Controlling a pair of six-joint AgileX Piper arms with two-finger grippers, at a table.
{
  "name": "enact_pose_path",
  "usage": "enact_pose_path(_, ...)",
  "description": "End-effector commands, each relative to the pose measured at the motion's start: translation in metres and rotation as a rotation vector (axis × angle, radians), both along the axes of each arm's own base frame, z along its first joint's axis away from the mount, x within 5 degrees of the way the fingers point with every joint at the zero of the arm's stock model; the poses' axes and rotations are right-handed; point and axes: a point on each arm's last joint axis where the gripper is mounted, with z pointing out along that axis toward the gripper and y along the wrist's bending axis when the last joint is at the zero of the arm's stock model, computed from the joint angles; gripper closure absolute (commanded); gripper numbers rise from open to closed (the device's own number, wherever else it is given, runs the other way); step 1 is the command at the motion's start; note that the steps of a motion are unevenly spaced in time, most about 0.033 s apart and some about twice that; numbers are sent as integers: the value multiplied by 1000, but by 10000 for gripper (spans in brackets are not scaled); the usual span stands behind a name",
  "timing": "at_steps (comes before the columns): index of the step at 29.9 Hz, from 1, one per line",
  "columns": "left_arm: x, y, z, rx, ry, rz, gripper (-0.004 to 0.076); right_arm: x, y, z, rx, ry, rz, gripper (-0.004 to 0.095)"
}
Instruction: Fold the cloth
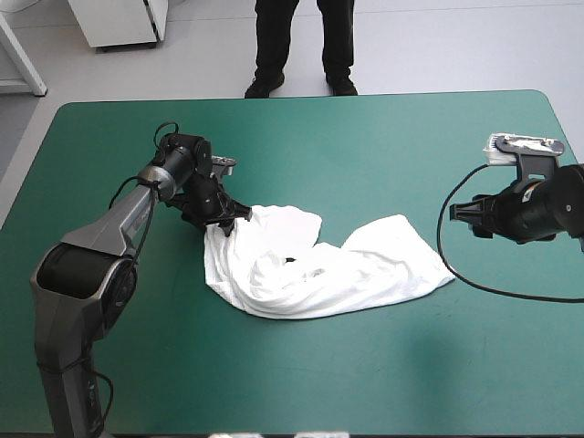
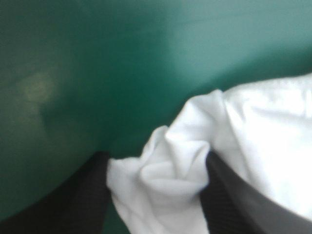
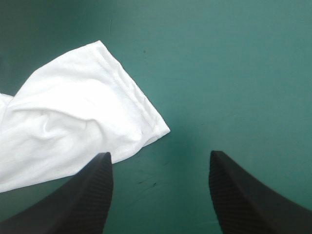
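— Left claw (image 2: 158,157) first. What state is it in?
— Released. Its black fingers (image 2: 87,200) stand wide apart. A bunched fold of the shirt (image 2: 168,170) fills the gap between them and touches both inner faces. It is not pinched flat.
— Which part of the shirt is that?
— The end nearest the table's left side, going by the high view. The claw points down at that corner with its tips at the cloth.
— And the shirt as a whole?
— It is white and crumpled and lies on the teal-green cover (image 1: 347,137) around the table's middle. It runs as a loose curved band from left to right. It is creased and partly doubled over itself, with a small dark gap near its middle.
— Right claw (image 3: 158,155)?
— Released too. Only bare cover shows between its fingers. The shirt's right end has a stitched hem. It lies just ahead of the claw, off toward one finger and not touching it.
— Where does that claw sit on the table?
— From above it is to the right of the shirt, near the table's right edge, with its tips pointing toward the cloth. It is well above the cover, not touching it.
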Motion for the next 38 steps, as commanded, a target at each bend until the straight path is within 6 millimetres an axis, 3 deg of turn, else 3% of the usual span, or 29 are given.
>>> enact_pose_path(1,1,-4,-3,-22,-11,19,573,-3,-3,11,-7,-62,-8,372)
enact_pose_path(3,1,-4,-4,-22,-12,19,738,-3,-3,11,-7,-61,-8,372)
enact_pose_path(11,1,-4,-4,-21,-10,19,734,12,3,-8,18,37,13,336)
enact_pose_path(16,0,-4,-4,-22,-8,15,734,27,23,-49,-73,161,90,326)
enact_pose_path(20,0,-4,-4,-20,-1,12,734,34,32,-83,-27,158,69,321)
enact_pose_path(30,-1,-4,-4,-20,6,4,734,57,35,-140,-44,234,46,322)
enact_pose_path(38,-1,-4,-2,-22,-3,3,734,76,22,-173,-45,315,-2,322)
